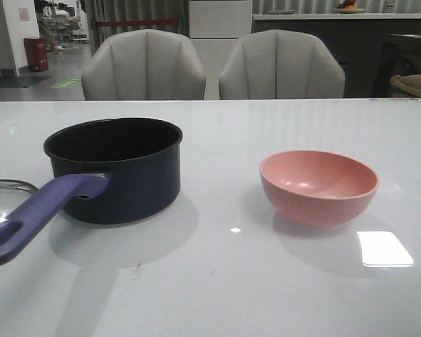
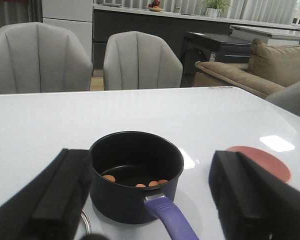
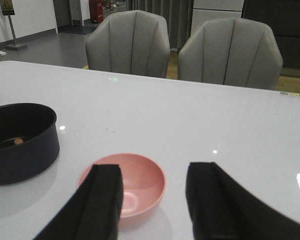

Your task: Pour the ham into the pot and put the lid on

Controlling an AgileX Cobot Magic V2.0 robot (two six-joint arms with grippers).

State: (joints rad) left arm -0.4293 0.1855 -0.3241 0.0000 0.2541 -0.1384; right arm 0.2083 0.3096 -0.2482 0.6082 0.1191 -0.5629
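The dark navy pot (image 1: 116, 168) stands on the left of the white table, its purple-blue handle (image 1: 42, 214) pointing toward me. In the left wrist view several small orange ham pieces (image 2: 150, 184) lie on the black bottom of the pot (image 2: 135, 200). One ham piece (image 3: 18, 141) shows in the right wrist view. The metal rim of the glass lid (image 1: 7, 186) shows, at the far left behind the handle; its dark knob shows at the bottom edge of the left wrist view. My left gripper (image 2: 151, 170) is open and empty, high above the table and well back from the pot. My right gripper (image 3: 155, 172) is open and empty, high above the table and well back from the bowl.
A pink bowl (image 1: 317, 186) stands upright on the right of the table and looks empty in the right wrist view (image 3: 135, 180). Two grey chairs (image 1: 144, 67) stand behind the table's far edge. Neither arm shows in the front view.
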